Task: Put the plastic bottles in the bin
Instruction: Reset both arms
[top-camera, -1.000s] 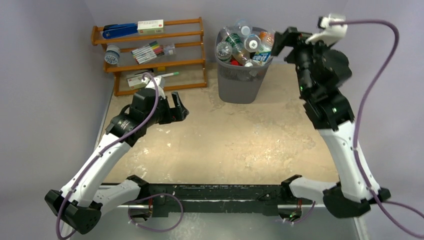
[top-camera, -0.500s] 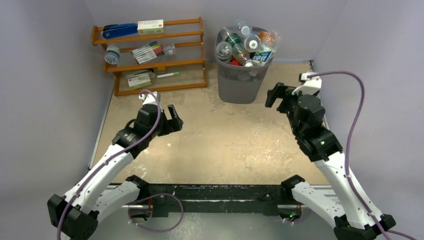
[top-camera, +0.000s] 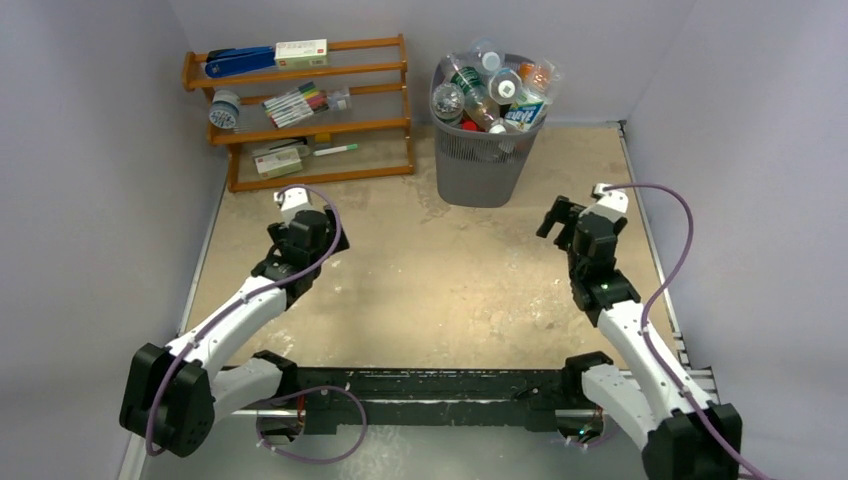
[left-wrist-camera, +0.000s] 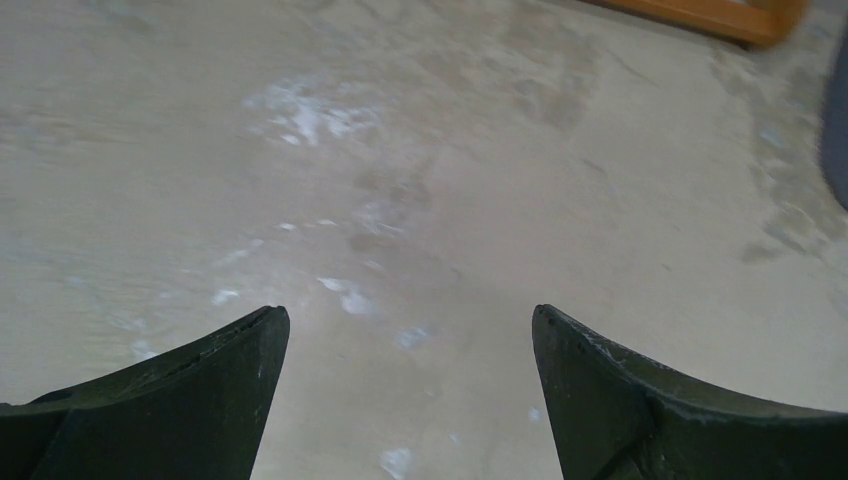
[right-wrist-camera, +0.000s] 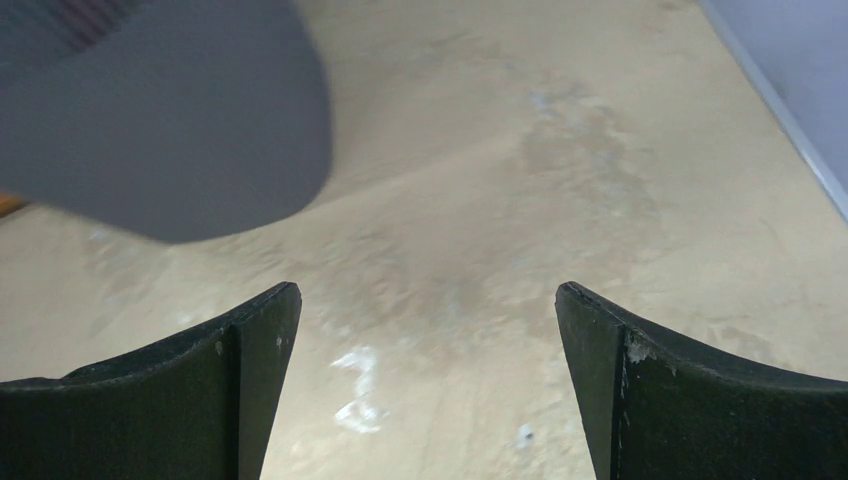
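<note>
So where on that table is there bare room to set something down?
The tan tabletop is bare between the left gripper and right gripper, back to the bin and wooden rack. Crowded: the bin, heaped with bottles, and the rack's shelves.

A robotics lab test cell was indicated: a scuffed beige tabletop (top-camera: 440, 290) was boxed in by plain lilac wall panels (top-camera: 90, 150), a black mounting rail (top-camera: 430, 385) was bolted behind the left gripper (left-wrist-camera: 408, 312), and an orange wooden shelf rack (top-camera: 380, 125) was set ahead of it.
</note>
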